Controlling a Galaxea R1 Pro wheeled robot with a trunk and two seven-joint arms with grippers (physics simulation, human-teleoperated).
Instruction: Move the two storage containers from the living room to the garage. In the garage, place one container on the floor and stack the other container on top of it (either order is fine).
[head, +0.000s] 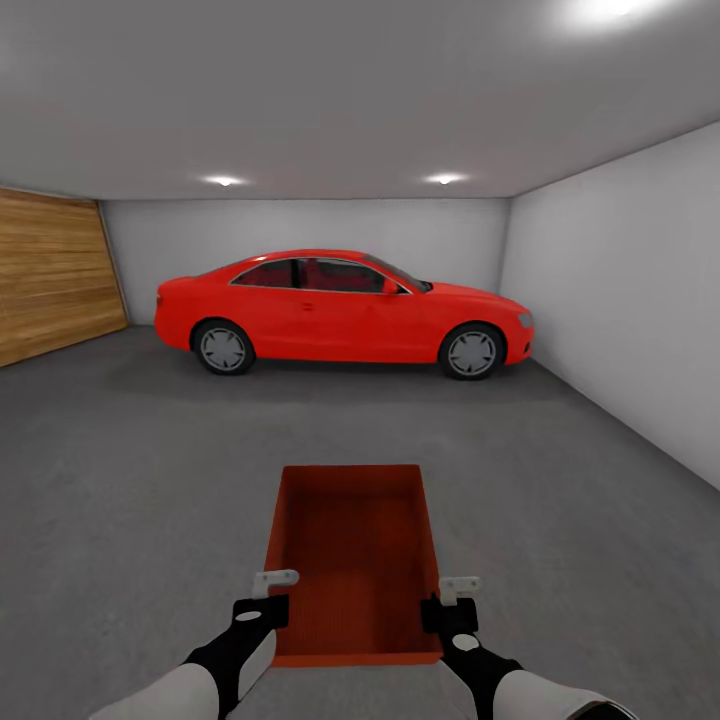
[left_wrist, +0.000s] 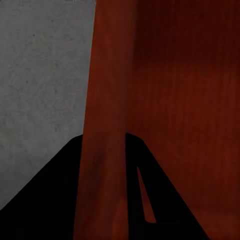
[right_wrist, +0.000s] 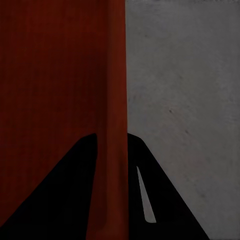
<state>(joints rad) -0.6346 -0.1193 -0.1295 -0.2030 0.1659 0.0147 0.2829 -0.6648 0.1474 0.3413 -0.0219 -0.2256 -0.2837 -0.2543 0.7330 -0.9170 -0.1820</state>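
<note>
Bin vs jaws: the storage container (head: 355, 560) sits right between the two arms, long sides running away from the robot. The left gripper (head: 268, 592) is on its left wall near the close end, the right gripper (head: 452, 598) on its right wall at about the same spot.

Left jaws: in the left wrist view the orange-red wall (left_wrist: 105, 150) runs straight down between the two dark fingers, so they're nipped onto that thin wall, barely parted.

Right jaws: same deal in the right wrist view, wall (right_wrist: 112, 150) squeezed between the fingers, one inside the bin and one outside.

Bin look: orange-red, rectangular, open top, thin walls, fine ribbing across the inside bottom, nothing in it.

Where it is: in the garage, over the dark grey concrete floor (head: 130, 480). Honestly can't tell if it's resting on the floor or held just off it.

Around: red car (head: 340, 312) parked side-on well beyond the bin, wood-plank door (head: 50, 275) off to the left, pale grey wall (head: 620, 300) on the right.
</note>
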